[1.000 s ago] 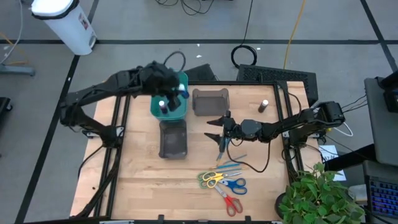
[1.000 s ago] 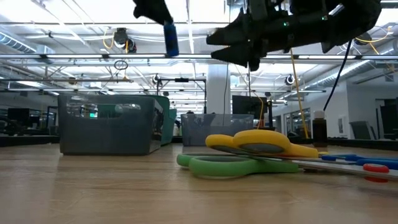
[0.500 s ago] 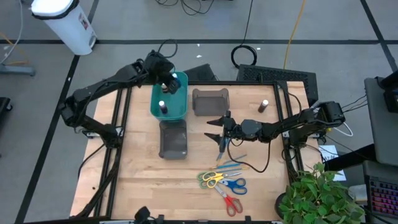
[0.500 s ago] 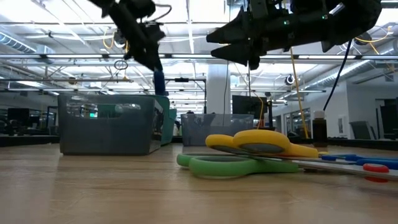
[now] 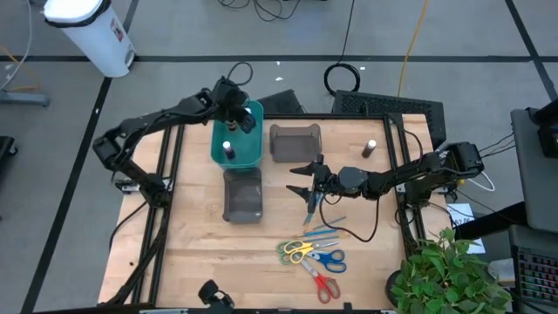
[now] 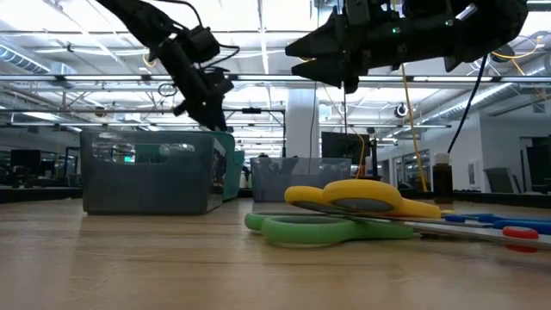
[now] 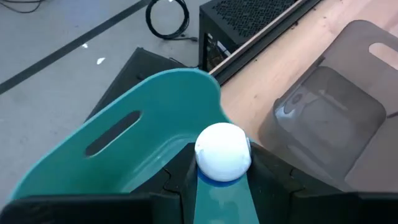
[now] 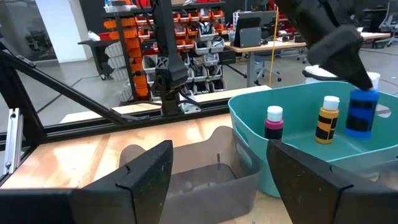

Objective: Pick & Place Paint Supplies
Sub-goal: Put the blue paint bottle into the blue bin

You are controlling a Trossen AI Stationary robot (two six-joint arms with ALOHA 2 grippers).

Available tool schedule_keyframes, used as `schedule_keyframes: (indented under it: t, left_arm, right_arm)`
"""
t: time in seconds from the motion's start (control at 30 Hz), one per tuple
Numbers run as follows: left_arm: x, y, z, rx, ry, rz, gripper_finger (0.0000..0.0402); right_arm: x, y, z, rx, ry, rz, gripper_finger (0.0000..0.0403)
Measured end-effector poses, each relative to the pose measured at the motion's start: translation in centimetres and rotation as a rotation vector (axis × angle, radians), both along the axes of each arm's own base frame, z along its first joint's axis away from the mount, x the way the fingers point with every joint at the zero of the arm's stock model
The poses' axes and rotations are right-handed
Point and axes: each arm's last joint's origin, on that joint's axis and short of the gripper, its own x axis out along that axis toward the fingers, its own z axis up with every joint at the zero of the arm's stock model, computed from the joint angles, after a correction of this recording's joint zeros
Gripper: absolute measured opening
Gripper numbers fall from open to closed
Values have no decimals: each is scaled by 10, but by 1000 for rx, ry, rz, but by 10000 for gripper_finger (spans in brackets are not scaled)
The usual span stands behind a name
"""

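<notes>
My left gripper (image 7: 222, 180) is clamped on the blue paint bottle (image 7: 222, 155), just below its white cap; the bottle body is almost wholly hidden between my fingers in the left wrist view. In the right wrist view the same bottle (image 8: 361, 112) hangs inside the teal bin (image 8: 292, 140), at the far right of frame. In the high view this gripper (image 5: 234, 105) sits over the bin's upper edge, upper left of centre.

My right gripper (image 5: 303, 179) hovers mid-frame in the high view, jaws spread wide and holding nothing, beside the grey bin (image 5: 295, 142).

Bottles counted in the teal bin, right wrist view: three — the held blue one, an orange-brown one (image 8: 326, 119), a dark red one (image 8: 273, 122). From above I make out only two caps (image 5: 227, 146) in the bin; the rest is covered by my arm. One more dark bottle (image 5: 370, 149) stands alone on the table at upper right.

Grey bins: two, the second (image 5: 243, 194) below the teal one.

Scissors: four pairs at lower centre — green, yellow (image 5: 297, 251), blue (image 5: 329, 259), red (image 5: 322, 285). In the low view only the green and yellow pairs read clearly.

Thin brushes (image 5: 324, 229) lie just above the scissors; too fine to count.
</notes>
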Motion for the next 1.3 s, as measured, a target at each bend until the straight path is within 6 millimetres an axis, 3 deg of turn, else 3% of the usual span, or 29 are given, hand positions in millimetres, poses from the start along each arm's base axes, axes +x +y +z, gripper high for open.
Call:
schedule_keyframes:
  t: [0.47,0.83,1.3]
  left_arm:
    - [19,14,-42,33,137,42,116]
    - [26,19,-53,43,132,42,116]
    - [27,18,-52,37,124,56,116]
  right_arm:
    - [0,0,0,0,2,-1,251]
    - [0,-1,0,-11,5,-4,251]
    - [0,-5,0,-11,3,-16,251]
